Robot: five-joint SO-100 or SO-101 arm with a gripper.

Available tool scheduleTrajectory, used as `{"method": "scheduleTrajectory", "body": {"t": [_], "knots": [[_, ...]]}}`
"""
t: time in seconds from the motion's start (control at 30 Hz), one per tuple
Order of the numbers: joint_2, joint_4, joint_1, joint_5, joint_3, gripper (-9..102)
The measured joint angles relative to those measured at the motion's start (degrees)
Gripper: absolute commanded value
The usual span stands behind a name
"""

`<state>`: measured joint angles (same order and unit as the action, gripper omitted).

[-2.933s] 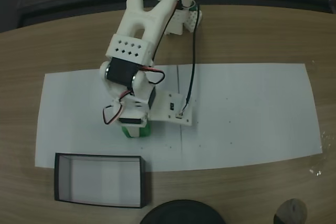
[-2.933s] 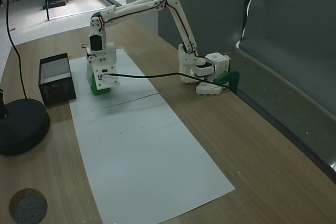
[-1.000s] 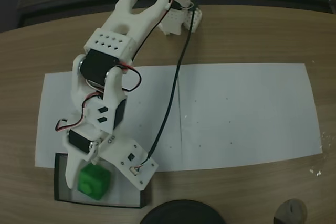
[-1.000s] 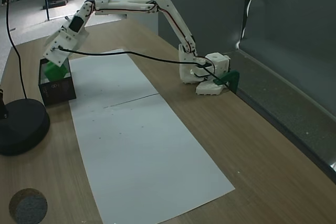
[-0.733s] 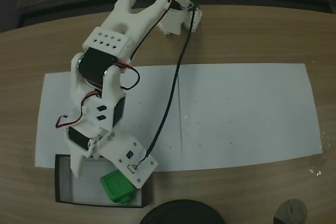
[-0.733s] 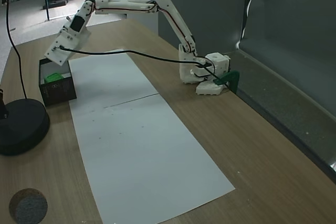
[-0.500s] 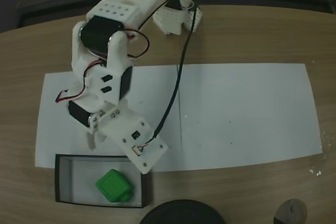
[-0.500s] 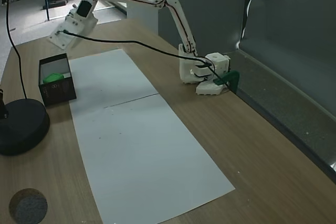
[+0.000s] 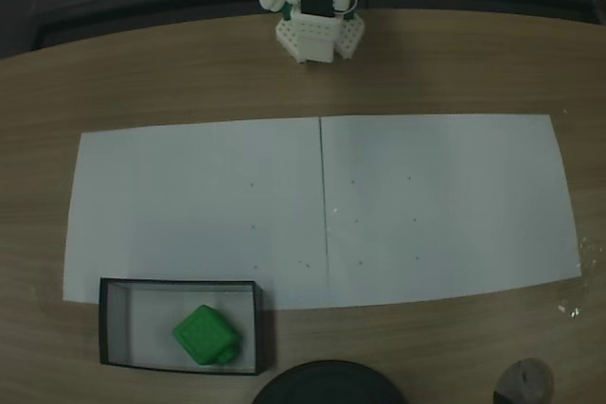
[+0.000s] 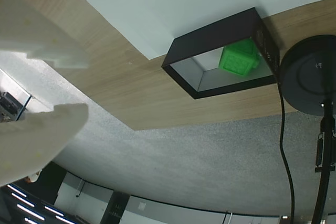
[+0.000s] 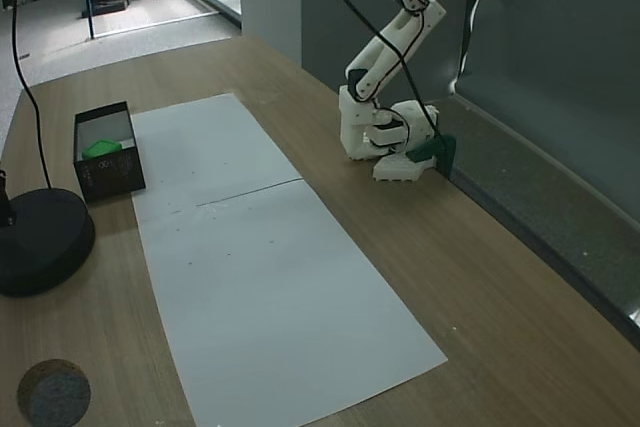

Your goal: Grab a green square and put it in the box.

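Inside the box [image 9: 106, 324], green square [image 9: 204, 335] seemingly clears walls

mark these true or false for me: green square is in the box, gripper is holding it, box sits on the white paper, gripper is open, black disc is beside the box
1. The green square lies inside the box. True.
2. The gripper holds the green square. False: its fingers are empty and raised well above the table, far from the box.
3. The box sits on the white paper. False: it rests on the wooden table, just off the paper's edge.
4. The gripper is open. True: in the wrist view a clear gap shows between the two white fingers.
5. A round black disc stands beside the box. True.
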<state>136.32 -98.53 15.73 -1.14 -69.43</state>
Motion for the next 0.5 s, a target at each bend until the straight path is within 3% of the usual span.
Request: {"method": "scheduleTrajectory", "body": {"t": [0.23,0.5], "knots": [[30.0,10.0,-2.5,4.4,-30.8,3],[51.7,28.1,-2.9,8.0,-64.5,0]]}}
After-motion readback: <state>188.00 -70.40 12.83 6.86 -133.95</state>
